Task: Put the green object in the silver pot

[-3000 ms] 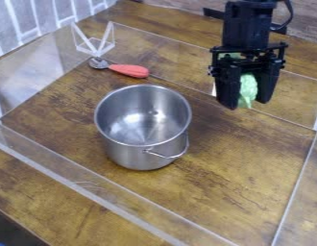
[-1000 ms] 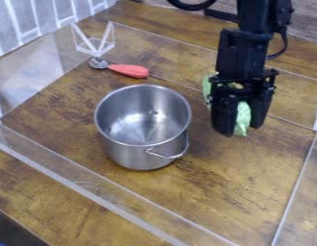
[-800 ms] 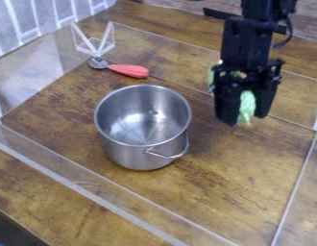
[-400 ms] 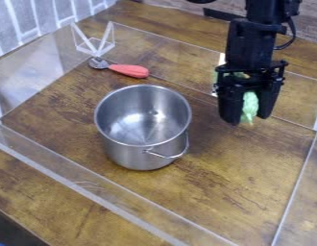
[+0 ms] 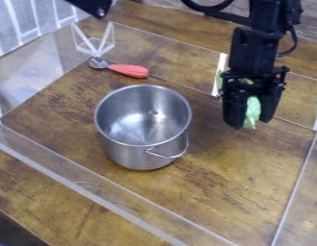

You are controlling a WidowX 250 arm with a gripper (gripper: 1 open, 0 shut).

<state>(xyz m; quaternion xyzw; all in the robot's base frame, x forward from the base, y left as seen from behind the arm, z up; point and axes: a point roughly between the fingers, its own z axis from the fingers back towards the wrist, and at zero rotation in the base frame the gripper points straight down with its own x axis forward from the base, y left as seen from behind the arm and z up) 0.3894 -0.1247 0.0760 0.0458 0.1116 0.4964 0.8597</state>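
My black gripper (image 5: pixel 249 108) hangs above the wooden table at the right, pointing down. Its fingers are shut on the green object (image 5: pixel 251 109), a light-green bumpy toy vegetable held upright between them, partly hidden by the fingers. The silver pot (image 5: pixel 143 125) stands on the table to the left of the gripper and lower in the picture, empty and shiny inside, with its wire handle loop on the near right side. The gripper is off to the right of the pot's rim, not above its opening.
A red-handled utensil with a silver head (image 5: pixel 120 68) lies behind the pot at the left. A clear plastic wall (image 5: pixel 46 144) borders the table along the front and left. A white clear stand (image 5: pixel 93 40) sits at the back left.
The gripper with the green object has shifted slightly to the right and a little downward over the last second. The pot has not moved.
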